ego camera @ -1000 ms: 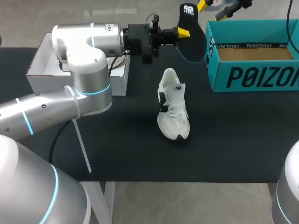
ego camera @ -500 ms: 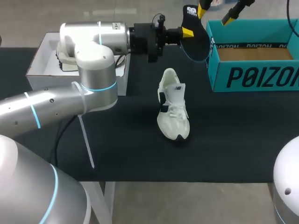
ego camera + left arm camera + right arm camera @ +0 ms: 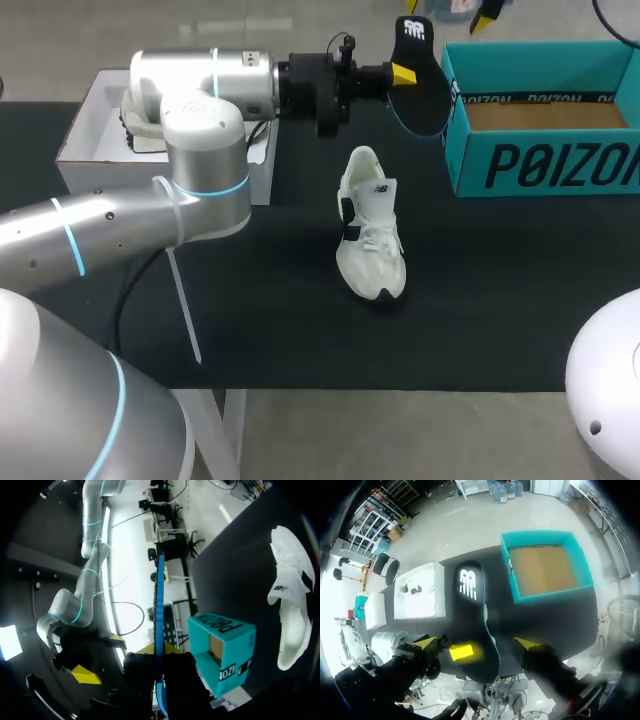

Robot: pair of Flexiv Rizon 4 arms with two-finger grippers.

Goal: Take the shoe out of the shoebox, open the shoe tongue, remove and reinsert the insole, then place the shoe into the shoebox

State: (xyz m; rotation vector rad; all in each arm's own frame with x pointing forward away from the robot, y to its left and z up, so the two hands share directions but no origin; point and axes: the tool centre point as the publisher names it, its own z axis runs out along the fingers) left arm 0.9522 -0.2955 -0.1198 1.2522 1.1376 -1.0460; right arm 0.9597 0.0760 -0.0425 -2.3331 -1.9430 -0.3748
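One risk: insole (image 3: 418, 80), nipped at its edge by left gripper (image 3: 400, 72), may twist or slip before reaching shoe (image 3: 370, 225); right gripper (image 3: 476, 643) gapes wide, empty, prob. above the insole.
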